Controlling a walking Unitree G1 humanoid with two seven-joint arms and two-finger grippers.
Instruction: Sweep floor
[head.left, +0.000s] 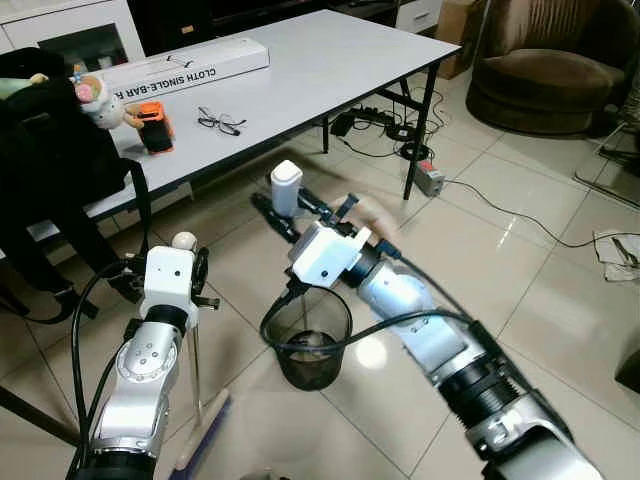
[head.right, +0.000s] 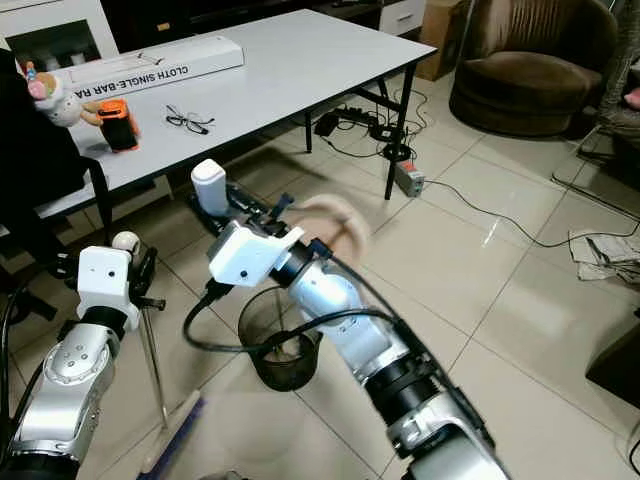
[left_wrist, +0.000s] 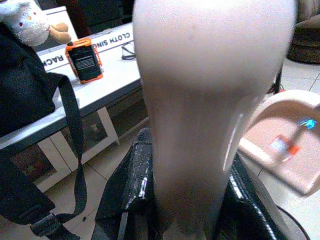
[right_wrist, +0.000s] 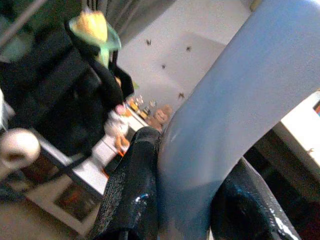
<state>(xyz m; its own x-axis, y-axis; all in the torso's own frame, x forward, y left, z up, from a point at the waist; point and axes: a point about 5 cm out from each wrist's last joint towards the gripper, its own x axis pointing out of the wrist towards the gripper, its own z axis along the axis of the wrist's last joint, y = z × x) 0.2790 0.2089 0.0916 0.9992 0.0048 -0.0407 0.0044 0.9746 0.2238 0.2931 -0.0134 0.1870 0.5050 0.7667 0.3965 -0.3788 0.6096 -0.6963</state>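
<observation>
— Why two tools?
— The left claw (left_wrist: 187, 200) clenches the broom handle (head.left: 195, 375) upright; the right claw (right_wrist: 185, 200) grips the dustpan (head.right: 335, 222) handle, held above the wastebasket (head.left: 312, 350).

A white desk (head.left: 330, 60) on black legs fills the scene from nine to twelve o'clock. On it lie a long white carton (head.left: 185, 66) printed "CLOTH SINGLE-BAR" near eleven, a pair of glasses (head.left: 221, 122) just below it, an orange-and-black device (head.left: 153, 128) and a plush toy (head.left: 95, 98) toward ten. The pale tiled floor (head.left: 480, 250) carries a dark mesh bin (head.left: 312, 345) at six, a power strip with cables (head.left: 425, 175) under the desk's corner near one, and papers (head.left: 615, 252) at three
</observation>
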